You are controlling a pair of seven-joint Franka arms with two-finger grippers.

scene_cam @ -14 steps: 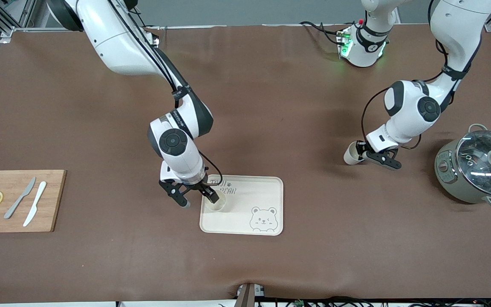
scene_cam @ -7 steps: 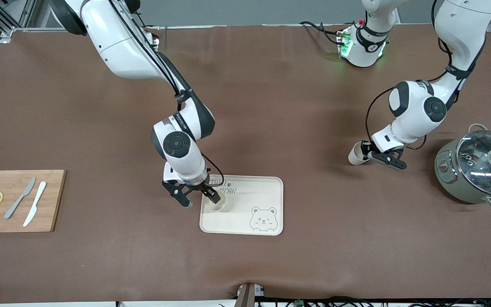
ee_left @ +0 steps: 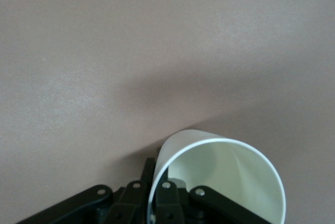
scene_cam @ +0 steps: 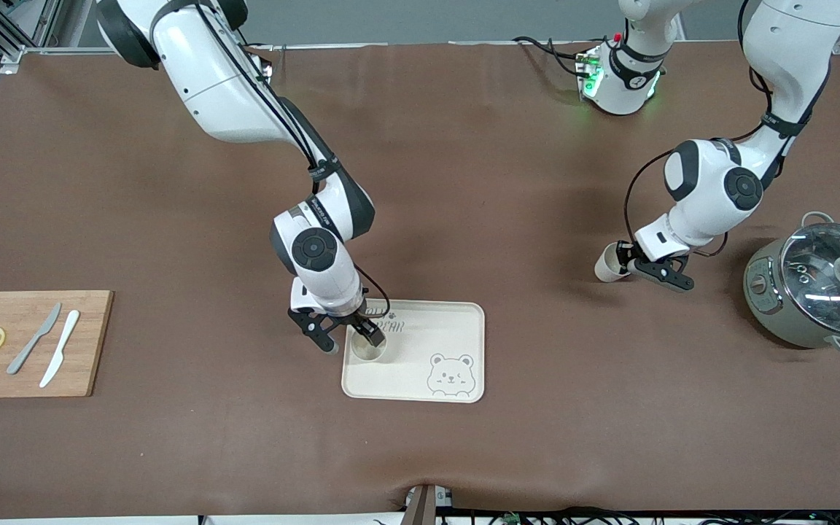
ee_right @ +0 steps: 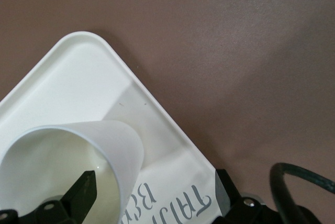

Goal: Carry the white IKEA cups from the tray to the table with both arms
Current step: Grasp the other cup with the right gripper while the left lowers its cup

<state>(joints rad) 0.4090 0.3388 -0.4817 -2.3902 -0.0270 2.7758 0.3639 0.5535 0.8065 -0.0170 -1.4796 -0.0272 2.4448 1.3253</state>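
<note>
One white cup (scene_cam: 367, 349) stands upright on the cream bear-print tray (scene_cam: 449, 328), at the tray's corner toward the right arm's end. My right gripper (scene_cam: 349, 339) is open around it, one finger inside the cup and the other outside past the tray's edge. The right wrist view shows this cup (ee_right: 68, 161) on the tray (ee_right: 78, 77) between the spread fingers of the right gripper (ee_right: 153, 190). My left gripper (scene_cam: 628, 264) is shut on the rim of the second white cup (scene_cam: 606, 265) and holds it upright on the brown table. The left wrist view shows that cup (ee_left: 225, 177) pinched by the left gripper (ee_left: 155, 190).
A grey-green pot with a glass lid (scene_cam: 817, 284) stands at the left arm's end, close to the left gripper. A wooden cutting board (scene_cam: 84, 343) with two lemon slices and two knives lies at the right arm's end.
My right gripper has shifted slightly toward the tray's middle, still around the standing cup. My left gripper has moved a little toward the pot with its cup.
</note>
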